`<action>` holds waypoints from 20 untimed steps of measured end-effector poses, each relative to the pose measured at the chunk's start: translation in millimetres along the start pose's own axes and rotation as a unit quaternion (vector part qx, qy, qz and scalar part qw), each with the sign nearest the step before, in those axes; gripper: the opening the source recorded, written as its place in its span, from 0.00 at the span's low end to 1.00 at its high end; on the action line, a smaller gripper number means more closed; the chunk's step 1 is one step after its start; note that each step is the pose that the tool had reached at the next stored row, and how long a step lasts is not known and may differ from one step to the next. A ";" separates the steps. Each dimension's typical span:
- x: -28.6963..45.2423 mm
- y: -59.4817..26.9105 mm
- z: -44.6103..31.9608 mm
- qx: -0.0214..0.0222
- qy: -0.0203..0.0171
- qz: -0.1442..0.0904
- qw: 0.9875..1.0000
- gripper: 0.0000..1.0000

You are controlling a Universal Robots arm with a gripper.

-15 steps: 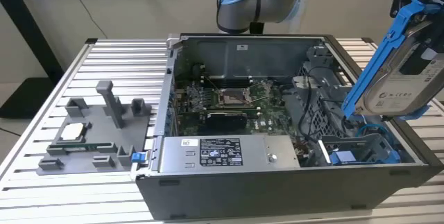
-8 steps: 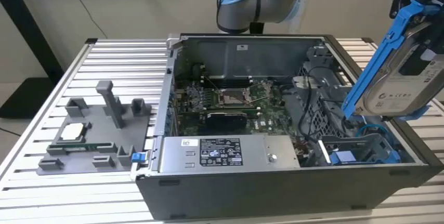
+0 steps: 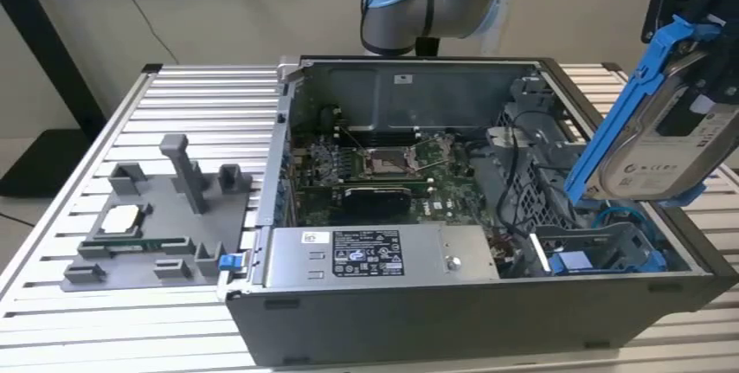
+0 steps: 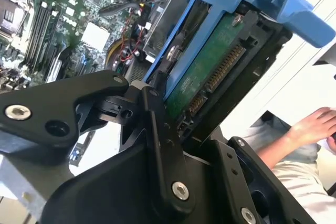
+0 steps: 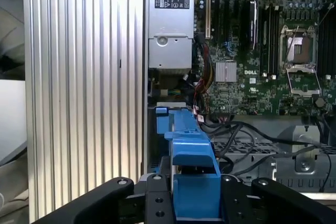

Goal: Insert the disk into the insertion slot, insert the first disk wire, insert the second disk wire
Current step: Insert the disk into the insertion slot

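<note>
We find the slot [image 3: 600, 245] open from above (blue fittings [image 3: 572, 262] inside); black cables [image 3: 506, 202] crowd it on the exterior view's left, the power box [image 3: 382, 254] just beyond.

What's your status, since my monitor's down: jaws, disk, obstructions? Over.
Gripper jaws shut on disk. Disk aloft, tilted, above insertion slot, not inserted. Black cables lying close by slot.
</note>
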State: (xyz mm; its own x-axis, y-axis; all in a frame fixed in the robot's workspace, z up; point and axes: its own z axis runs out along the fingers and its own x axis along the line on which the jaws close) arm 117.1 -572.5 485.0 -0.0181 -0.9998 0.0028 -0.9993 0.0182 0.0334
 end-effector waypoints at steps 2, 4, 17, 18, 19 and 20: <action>0.0 -0.1 2.7 0.000 0.000 0.000 1.000 0.00; 0.0 -0.2 5.2 0.000 0.000 0.000 1.000 0.00; 1.6 -0.9 25.3 0.000 0.000 0.000 1.000 0.00; 1.7 -0.9 26.7 0.000 0.000 0.000 1.000 0.00; 1.8 -1.0 28.1 0.000 0.000 0.000 1.000 0.00; 2.0 -1.0 29.5 0.000 0.000 0.000 1.000 0.00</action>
State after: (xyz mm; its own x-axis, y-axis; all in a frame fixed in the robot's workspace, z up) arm 117.1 -574.5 455.4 -0.0181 -0.9998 0.0030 -0.9993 0.0182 0.0333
